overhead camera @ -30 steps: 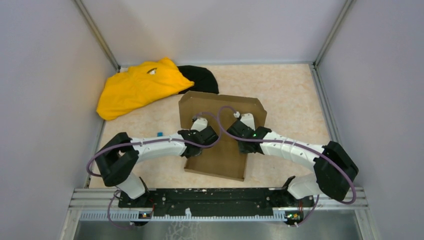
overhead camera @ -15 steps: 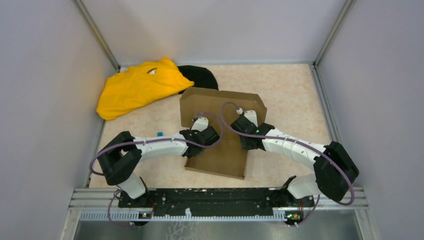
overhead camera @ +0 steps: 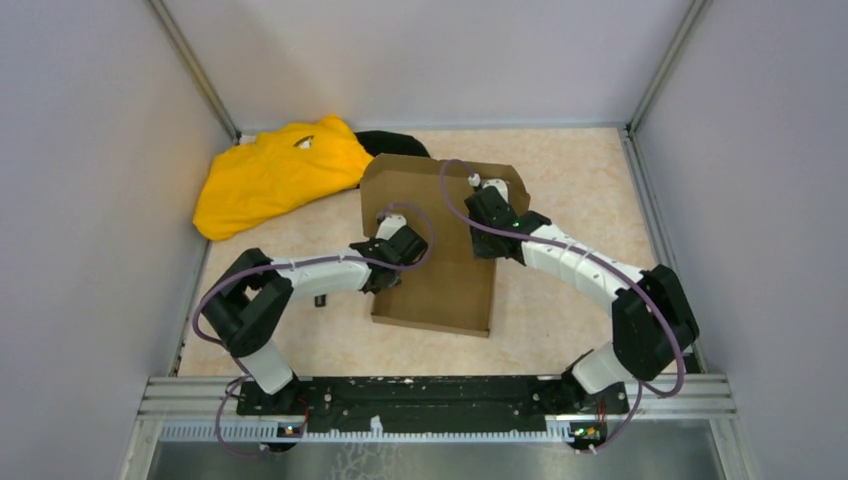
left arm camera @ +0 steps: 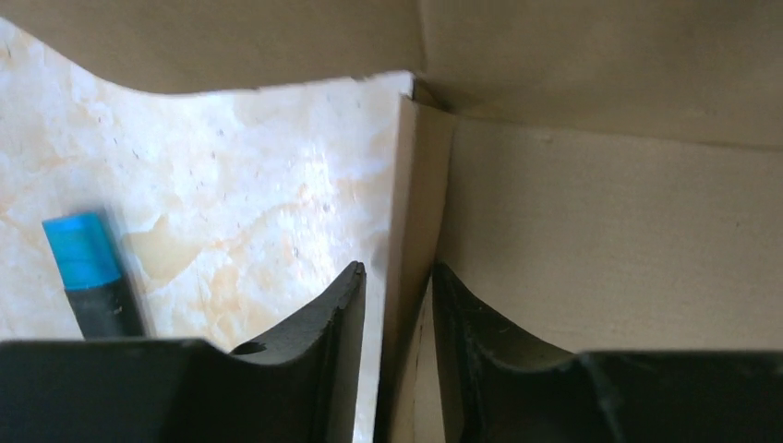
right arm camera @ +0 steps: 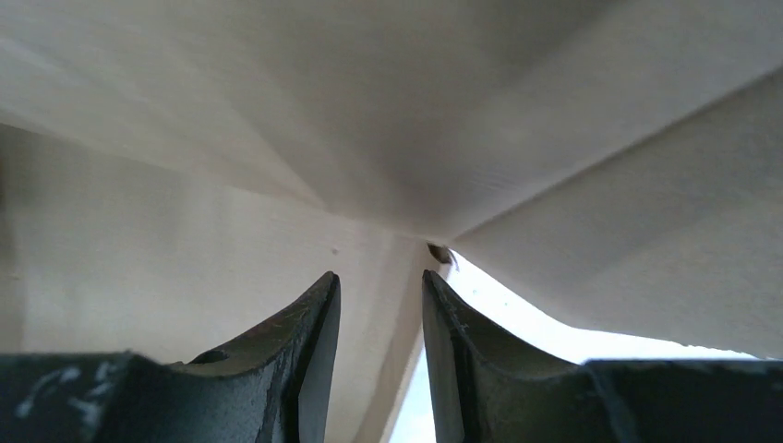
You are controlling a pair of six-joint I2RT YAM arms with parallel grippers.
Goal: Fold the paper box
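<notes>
Worktop: pale marbled, grey walls on three sides; bare to the right of and below the box.
Paper box: centre of top view, far panel tilted up, near edge flat.
Left tool: astride the box's left wall edge, released, sliver of gap at one finger.
Right tool: at the raised panel's fold; part open.
Yellow cloth: upper left, its tip behind the box's raised panel.
Black cloth: just behind the panel's top-left corner.
Blue-tipped pen: left of the box, near the left tool.
</notes>
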